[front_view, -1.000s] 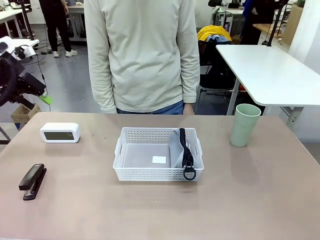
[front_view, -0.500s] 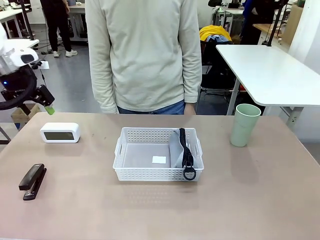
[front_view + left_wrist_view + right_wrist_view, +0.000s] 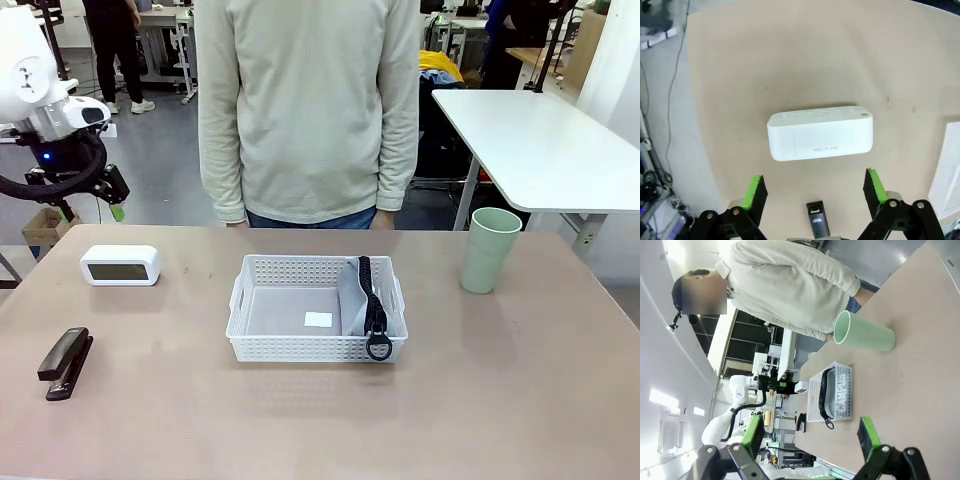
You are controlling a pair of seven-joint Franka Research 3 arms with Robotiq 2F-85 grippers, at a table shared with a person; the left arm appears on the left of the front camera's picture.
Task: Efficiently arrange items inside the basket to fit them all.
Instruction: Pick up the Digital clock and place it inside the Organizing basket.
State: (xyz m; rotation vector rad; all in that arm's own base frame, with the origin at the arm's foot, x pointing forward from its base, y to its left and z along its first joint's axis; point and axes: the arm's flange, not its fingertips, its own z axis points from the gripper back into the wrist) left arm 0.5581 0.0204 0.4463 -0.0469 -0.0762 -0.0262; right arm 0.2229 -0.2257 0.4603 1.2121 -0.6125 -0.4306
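The left claw (image 3: 814,189) hangs wide open and empty above the white block (image 3: 820,132) on the beige counter (image 3: 500,400). The black stapler (image 3: 65,362) lies nearby. The grey pouch (image 3: 352,295) stands in the basket (image 3: 300,347), with the green cup (image 3: 492,250) to its right. The right claw (image 3: 811,436) gapes empty. A person (image 3: 305,110) stands opposite.

Table (image 3: 300,430): basket (image 3: 262,349), block (image 3: 120,265), stapler (image 3: 65,362), cup (image 3: 490,250)

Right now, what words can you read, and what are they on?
"CAMPUS": on the grey pouch standing in the basket.
Small print on the white block: too blurry to read.
White sticker in the basket: no readable text.
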